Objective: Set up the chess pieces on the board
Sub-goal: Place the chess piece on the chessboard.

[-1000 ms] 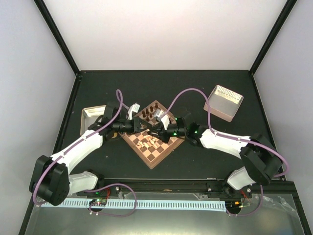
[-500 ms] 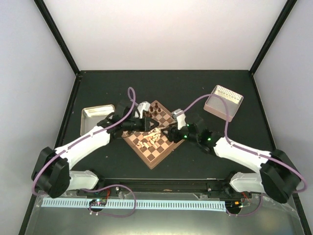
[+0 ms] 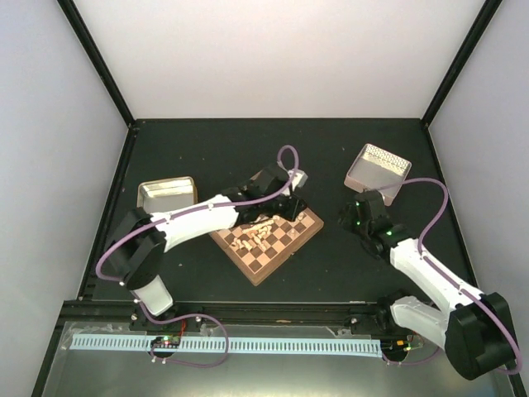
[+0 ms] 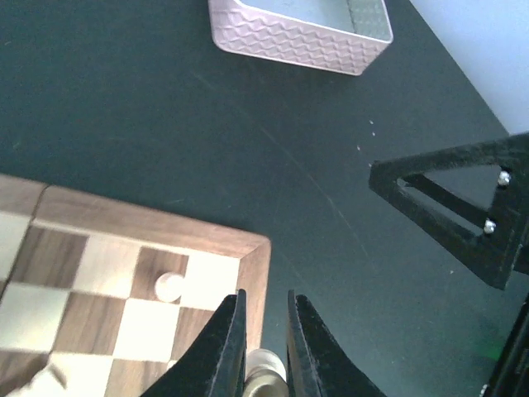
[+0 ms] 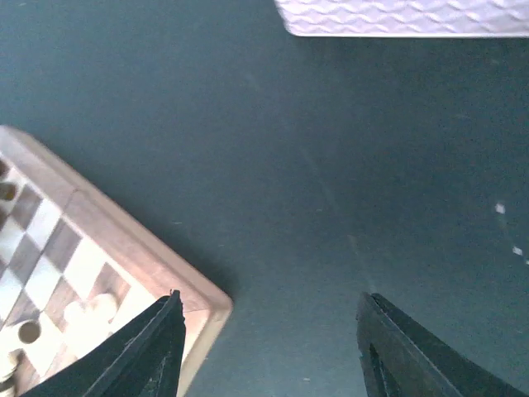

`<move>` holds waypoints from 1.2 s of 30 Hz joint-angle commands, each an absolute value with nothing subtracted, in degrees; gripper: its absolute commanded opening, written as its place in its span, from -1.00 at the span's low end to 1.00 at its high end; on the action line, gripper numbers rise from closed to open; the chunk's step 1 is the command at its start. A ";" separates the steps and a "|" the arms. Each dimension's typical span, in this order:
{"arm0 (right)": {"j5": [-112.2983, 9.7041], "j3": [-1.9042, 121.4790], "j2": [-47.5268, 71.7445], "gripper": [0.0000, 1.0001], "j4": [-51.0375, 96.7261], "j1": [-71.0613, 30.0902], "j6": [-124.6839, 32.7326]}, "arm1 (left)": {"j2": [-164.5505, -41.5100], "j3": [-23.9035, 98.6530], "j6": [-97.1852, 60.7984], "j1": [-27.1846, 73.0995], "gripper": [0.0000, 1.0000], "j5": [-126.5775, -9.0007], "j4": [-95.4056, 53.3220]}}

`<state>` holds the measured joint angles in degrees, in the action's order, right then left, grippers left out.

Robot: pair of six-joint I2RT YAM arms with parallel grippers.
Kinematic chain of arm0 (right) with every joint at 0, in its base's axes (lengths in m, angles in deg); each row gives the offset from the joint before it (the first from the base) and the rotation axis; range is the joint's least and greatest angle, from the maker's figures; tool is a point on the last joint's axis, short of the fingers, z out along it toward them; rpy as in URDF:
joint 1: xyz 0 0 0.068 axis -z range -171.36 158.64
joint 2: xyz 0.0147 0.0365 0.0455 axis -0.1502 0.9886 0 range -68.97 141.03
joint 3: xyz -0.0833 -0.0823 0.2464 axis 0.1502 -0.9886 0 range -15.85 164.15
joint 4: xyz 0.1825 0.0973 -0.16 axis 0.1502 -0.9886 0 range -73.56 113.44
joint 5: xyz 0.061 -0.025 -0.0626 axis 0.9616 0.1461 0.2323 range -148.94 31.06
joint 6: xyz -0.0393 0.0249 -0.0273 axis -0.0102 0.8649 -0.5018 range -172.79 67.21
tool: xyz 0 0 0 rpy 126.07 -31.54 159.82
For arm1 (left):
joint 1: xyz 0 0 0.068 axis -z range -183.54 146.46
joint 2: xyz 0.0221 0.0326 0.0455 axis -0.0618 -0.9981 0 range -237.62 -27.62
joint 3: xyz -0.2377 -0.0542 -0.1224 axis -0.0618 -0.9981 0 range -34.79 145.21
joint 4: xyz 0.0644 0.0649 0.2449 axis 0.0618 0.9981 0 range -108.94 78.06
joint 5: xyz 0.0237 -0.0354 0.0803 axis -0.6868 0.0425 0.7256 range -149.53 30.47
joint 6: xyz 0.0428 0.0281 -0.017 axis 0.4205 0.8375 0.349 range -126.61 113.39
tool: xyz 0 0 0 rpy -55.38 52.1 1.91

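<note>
From the overhead camera I see the board (image 3: 263, 273) lying cornerwise at the centre of the frame on the dark table (image 3: 207, 149). The chess pieces (image 3: 252, 240) of the pale set are bunched in a loose cluster near the middle of its squares. Some may be lying on their sides, though at this size I can't be sure.

My left gripper (image 3: 293, 213) reaches over the right-hand part of the board. On the left wrist feed its fingers (image 4: 225, 347) sit at the bottom centre of the frame. They are drawn nearly together and pinch a pale piece (image 4: 266, 364) right at the board's rim. Only the rounded top of that piece shows, so I cannot name its kind. A lone pawn (image 4: 169, 286) stands on a square near the corner, up and left of the fingers.

My right gripper (image 3: 351, 217) hangs over bare table to the right of the board, apart from it. In its wrist view the fingers (image 5: 157, 351) are spread wide with nothing between them, and the board's corner lies at the lower left of the frame.

The pink bin (image 3: 378, 172) sits toward the upper right of the overhead frame, and the metal tray (image 3: 165, 194) sits left of the board.
</note>
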<state>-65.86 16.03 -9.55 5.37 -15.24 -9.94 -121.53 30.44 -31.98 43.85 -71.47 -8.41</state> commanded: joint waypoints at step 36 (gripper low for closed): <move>-59.42 11.55 -7.00 0.16 7.71 -6.21 -8.49 | -143.31 43.54 -17.82 52.00 -0.84 -51.85 -9.98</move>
<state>-59.91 11.94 -7.11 6.45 -6.67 -8.74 -142.69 41.23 -19.02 52.18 -53.88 -9.48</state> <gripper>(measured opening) 0.580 0.121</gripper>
